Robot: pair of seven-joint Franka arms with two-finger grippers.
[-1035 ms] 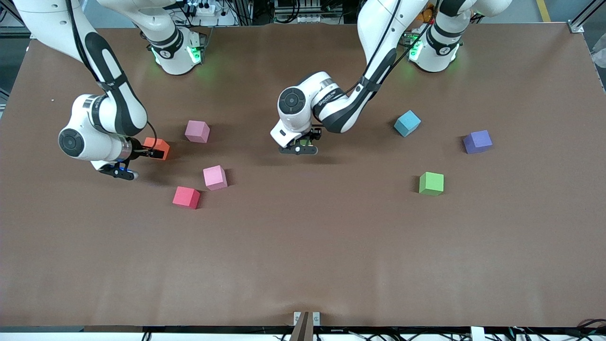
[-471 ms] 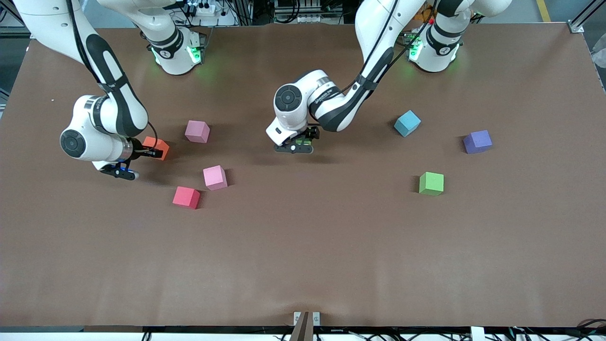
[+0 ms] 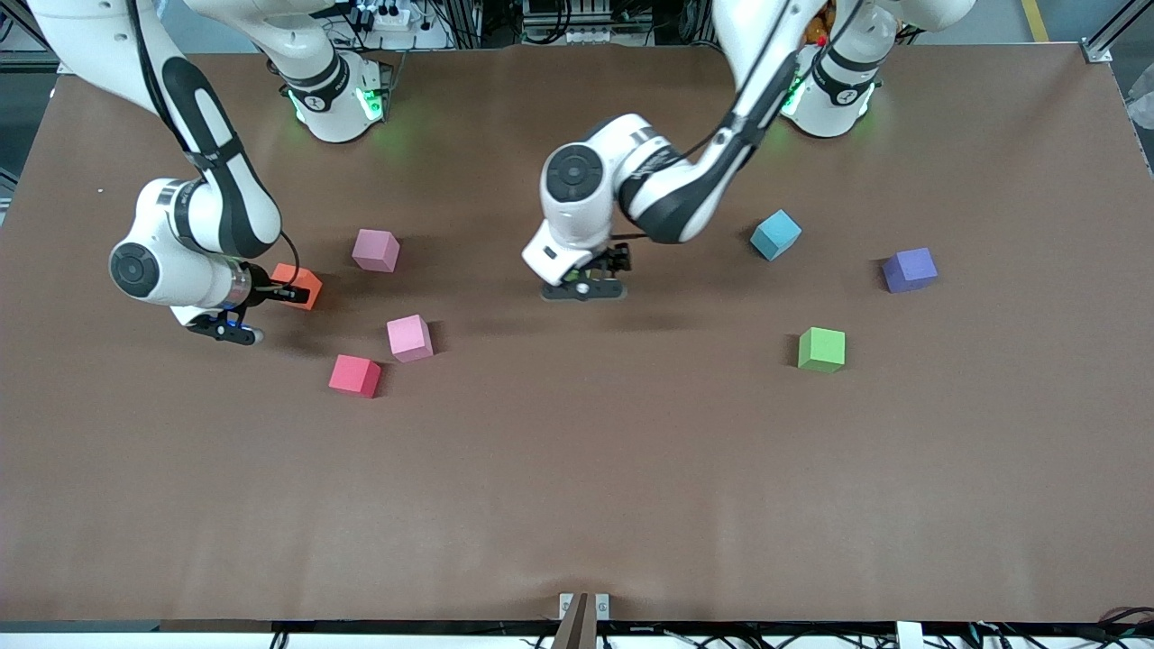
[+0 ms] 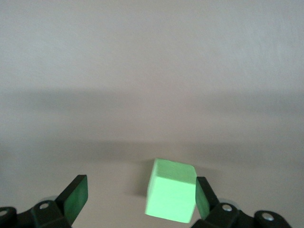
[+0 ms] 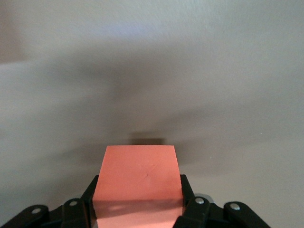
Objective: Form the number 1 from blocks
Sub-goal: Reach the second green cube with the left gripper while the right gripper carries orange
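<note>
Since half a second ago your left arm has swung its wrist a little toward its own end of the worktop (image 3: pixel 577 505) and slightly nearer the front camera, while your right arm has barely shifted. Your left pincer (image 4: pixel 137 202) now sits raised over the middle of the worktop with its fingers (image 4: pixel 75 198) spread wide; a green block (image 4: pixel 171 197) lies below them, so nothing is pinched. In the front view that block is hidden under the left wrist. Your right pincer (image 5: pixel 139 199) is down near the right arm's end of the worktop, its fingers pressed against both sides of the orange block (image 3: pixel 297 284), pinching it; whether that block rests on the surface or is lifted, you cannot tell. The red block (image 3: pixel 354 376) lies nearer the front camera than the orange one, with a pink cube (image 3: pixel 409 338) just beside it and a second, paler pink cube (image 3: pixel 376 250) farther from the camera. Toward the left arm's end, the other green block (image 3: pixel 821 350) sits apart from the purple block (image 3: pixel 910 269), which lies farther from the camera and closer to that end. A light blue cube (image 3: pixel 775 234) stands between the left wrist and the purple block. All eight blocks are scattered, none touching another.
</note>
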